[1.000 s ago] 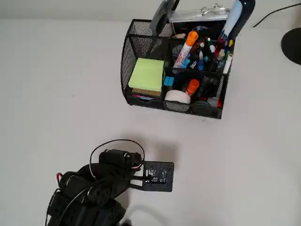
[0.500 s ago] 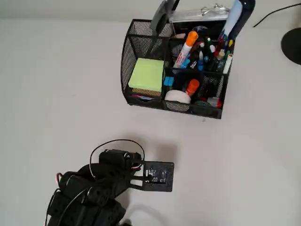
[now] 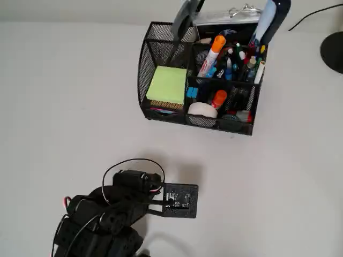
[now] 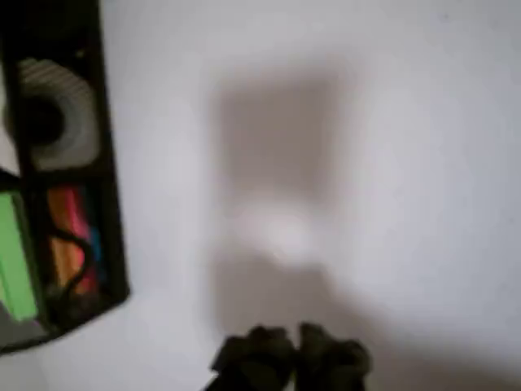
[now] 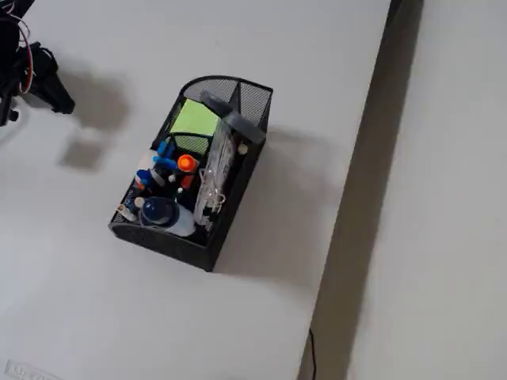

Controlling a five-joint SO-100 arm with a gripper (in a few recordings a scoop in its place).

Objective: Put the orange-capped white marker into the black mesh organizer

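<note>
While marker (image 3: 213,52) stands in organizer (image 3: 161,115); gripper (image 4: 291,352) seemingly closed, apart

Lighting: bright, even, diffuse across the pale worktop (image 3: 64,96). Shadows: soft-edged; the black mesh organizer (image 5: 194,178) casts one to its right in the fixed view. Overhead view: sharp, no glare. Wrist view: heavily blurred throughout, a grey smudge of shadow at centre; claw (image 4: 291,357) indistinct.

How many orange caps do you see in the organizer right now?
2. The orange-capped white marker stands in a rear compartment of the black mesh organizer; a short orange item sits in a front compartment. Pens crowd the bins, so more may be hidden.
</note>
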